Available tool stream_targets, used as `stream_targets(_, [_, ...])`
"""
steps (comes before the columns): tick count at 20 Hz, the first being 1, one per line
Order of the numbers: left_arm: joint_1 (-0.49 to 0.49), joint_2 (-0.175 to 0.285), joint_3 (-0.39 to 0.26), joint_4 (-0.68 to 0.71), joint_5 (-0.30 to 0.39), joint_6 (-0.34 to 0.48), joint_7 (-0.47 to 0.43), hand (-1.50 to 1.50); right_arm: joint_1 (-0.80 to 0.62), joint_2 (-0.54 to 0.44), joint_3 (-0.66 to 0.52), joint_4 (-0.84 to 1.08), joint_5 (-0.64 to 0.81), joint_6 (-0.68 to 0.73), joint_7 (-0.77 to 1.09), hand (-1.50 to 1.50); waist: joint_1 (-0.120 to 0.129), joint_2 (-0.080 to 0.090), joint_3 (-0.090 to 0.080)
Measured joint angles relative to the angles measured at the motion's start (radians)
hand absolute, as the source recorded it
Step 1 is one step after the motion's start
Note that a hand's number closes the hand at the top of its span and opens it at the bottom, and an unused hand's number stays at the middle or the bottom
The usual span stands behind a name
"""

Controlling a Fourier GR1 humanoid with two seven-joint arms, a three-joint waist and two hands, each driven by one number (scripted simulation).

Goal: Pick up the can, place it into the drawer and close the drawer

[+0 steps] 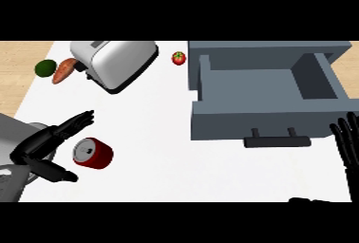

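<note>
Holding the left hand at the lower left, palm turning inward, fingers stretching straight up and to the right, thumb spreading wide below. Resting the right hand open at the right edge, fingers pointing up.

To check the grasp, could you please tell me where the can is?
Head view, lower left: the can sits between the fingers and thumb of the left hand.

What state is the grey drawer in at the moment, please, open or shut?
Open: the grey box-shaped drawer is pulled out, its bare inside visible from above, with the dark bar handle at its front.
</note>
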State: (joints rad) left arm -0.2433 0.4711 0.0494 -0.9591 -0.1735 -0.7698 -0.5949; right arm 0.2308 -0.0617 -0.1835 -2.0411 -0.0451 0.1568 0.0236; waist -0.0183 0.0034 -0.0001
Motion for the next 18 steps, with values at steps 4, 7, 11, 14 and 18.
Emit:
stream_targets(4, [-0.021, 0.011, -0.047, 0.075, -0.025, 0.051, -0.066, -1.50, 0.011, 0.001, 0.003, -0.024, -0.005, 0.006, 0.008, -1.50, -0.003, 0.000, 0.000])
stream_targets(7, [-0.050, 0.014, -0.074, 0.138, -0.033, 0.077, -0.098, -1.50, 0.014, 0.014, 0.017, -0.025, 0.016, -0.003, 0.004, -1.50, -0.004, 0.000, 0.001])
stream_targets(11, [-0.087, 0.016, -0.099, 0.224, -0.036, 0.100, -0.127, -1.50, 0.013, 0.006, 0.002, -0.027, -0.001, 0.005, 0.008, -1.50, -0.006, 0.000, 0.002])
stream_targets(14, [-0.096, 0.015, -0.127, 0.272, -0.046, 0.124, -0.165, -1.50, 0.009, 0.009, 0.007, -0.043, 0.001, 0.000, 0.025, -1.50, -0.006, 0.001, 0.000])
stream_targets(18, [-0.128, 0.012, -0.151, 0.337, -0.050, 0.149, -0.202, -1.50, -0.002, -0.001, -0.010, -0.035, -0.018, 0.008, 0.028, -1.50, -0.008, 0.003, -0.001])
